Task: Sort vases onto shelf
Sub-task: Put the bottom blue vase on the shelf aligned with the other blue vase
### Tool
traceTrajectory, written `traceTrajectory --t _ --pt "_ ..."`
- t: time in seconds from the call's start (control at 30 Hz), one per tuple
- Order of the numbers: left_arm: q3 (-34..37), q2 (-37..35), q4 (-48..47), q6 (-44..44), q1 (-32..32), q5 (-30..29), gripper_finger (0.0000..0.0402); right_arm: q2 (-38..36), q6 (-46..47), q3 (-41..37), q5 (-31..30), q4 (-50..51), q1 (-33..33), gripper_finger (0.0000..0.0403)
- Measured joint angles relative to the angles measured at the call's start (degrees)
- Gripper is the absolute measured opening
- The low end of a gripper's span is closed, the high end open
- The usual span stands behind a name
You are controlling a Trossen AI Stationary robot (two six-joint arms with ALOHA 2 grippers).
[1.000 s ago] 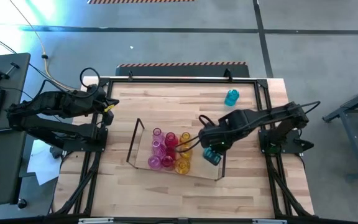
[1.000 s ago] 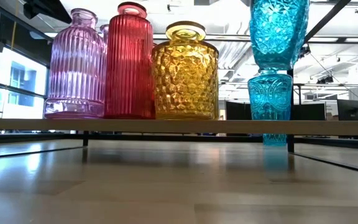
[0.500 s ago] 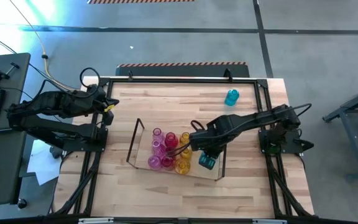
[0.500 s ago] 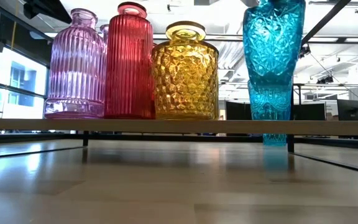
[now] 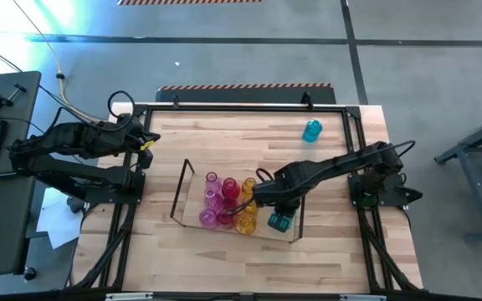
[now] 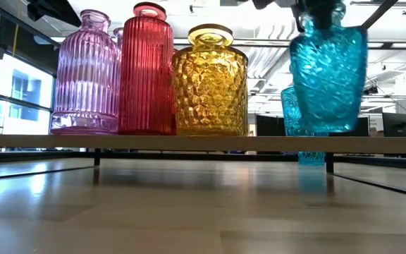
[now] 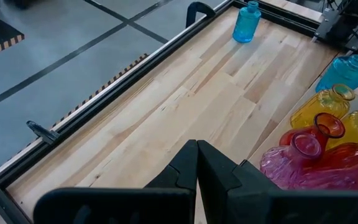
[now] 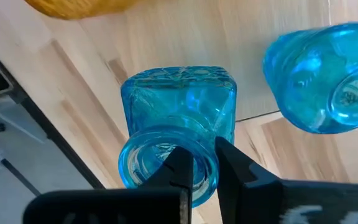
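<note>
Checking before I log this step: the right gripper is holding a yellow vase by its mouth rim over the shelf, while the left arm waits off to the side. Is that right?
Not quite: the vase in the right gripper is cyan, not yellow, as the right wrist view shows. The rest holds: it is pinched at the mouth rim over the shelf, and the left gripper waits at the table's left edge.

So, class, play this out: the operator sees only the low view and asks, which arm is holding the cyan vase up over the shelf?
Observer: The right arm. From above, the right gripper holds the cyan vase over the end of the shelf nearest that arm.
Operator: How is it gripped?
Observer: The right wrist view shows the jaws pinching its mouth rim.
Operator: And the left arm?
Observer: The left gripper waits at the left edge of the table, jaws shut and empty.
</note>
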State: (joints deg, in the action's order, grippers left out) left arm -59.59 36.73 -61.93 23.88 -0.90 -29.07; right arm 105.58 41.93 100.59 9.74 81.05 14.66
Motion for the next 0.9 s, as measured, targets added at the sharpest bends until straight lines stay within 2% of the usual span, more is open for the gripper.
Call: traceTrajectory --t 0.17,0.43,0.9 --pt "0.0 0.0 0.0 0.0 -0.01 0.03 0.0 -0.02 -2.44 -1.06 -0.55 0.1 0.0 0.0016" --pt "0.0 0.0 0.0 0.29 -0.01 0.08 0.0 -0.02 -7.85 -1.16 -5.74 1.23 -0.04 0.0016" --pt "0.0 0.0 0.0 1.14 -0.01 0.16 0.0 -0.02 -13.91 -1.16 -6.49 2.52 0.35 0.0016"
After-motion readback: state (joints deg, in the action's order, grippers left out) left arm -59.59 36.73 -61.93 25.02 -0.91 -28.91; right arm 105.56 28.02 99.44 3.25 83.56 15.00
